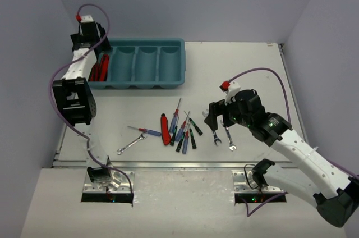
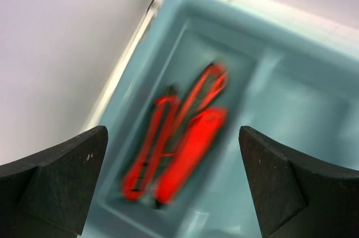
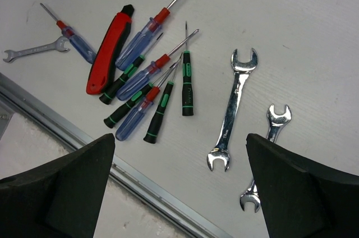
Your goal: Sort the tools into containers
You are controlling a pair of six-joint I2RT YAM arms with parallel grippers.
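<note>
Two robot arms work at a white bench (image 1: 252,64). At its far left corner stands a teal tray (image 1: 143,85) with four long compartments side by side. The left gripper (image 2: 174,137) hangs over the leftmost compartment (image 2: 196,47), its fingers spread wide with nothing between them. On the floor of that compartment lie red-handled tools (image 2: 185,142), blurred in the wrist view.

Other tools lie loose on the bench nearer the arms, well apart from the tray. Several thin screwdrivers (image 3: 146,75), some blue and red, some black and green, lie fanned together in a cluster. A red-and-black tool (image 3: 109,53) lies against the cluster's left side. Further left are one more blue screwdriver (image 3: 76,41) and, near it, a small silver wrench (image 3: 33,51).

The right gripper (image 3: 179,154) hovers above the bench just right of the cluster, fingers spread and holding nothing. Two larger wrenches (image 3: 234,109) lie below it, just beside each other.
</note>
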